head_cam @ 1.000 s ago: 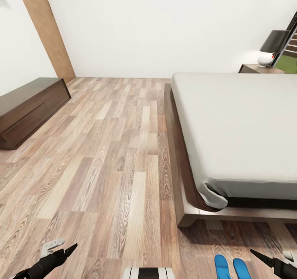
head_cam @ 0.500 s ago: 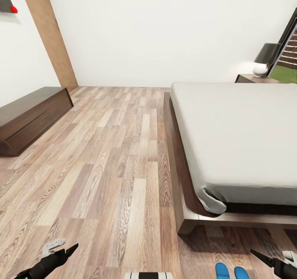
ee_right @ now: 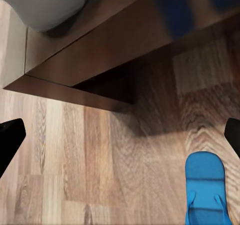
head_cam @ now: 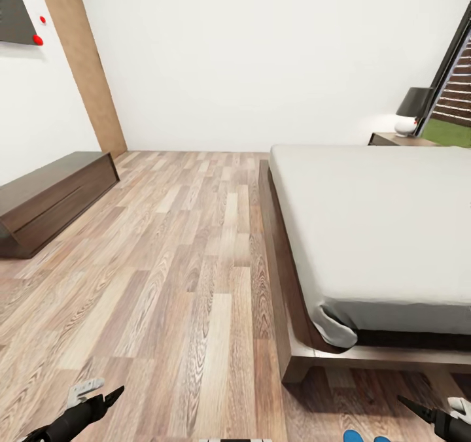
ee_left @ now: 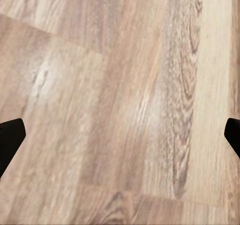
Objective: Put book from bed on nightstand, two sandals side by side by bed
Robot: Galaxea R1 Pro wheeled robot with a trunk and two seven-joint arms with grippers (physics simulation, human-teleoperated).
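Floor [ee_right: 100, 155]: sandal [ee_right: 206, 187] near open right hand [ee_right: 120, 135].

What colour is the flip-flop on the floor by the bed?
Bright blue. The sandal shows best in the right wrist view.

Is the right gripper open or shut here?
Open: in the right wrist view its two dark fingertips sit at opposite edges, with bare floor between them, nothing held.

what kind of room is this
Most likely a bedroom. A big low bed with a pale mattress and dark wooden frame takes up the right side, a small nightstand with a lamp stands beyond it by the wall, and the floor is light wood plank.
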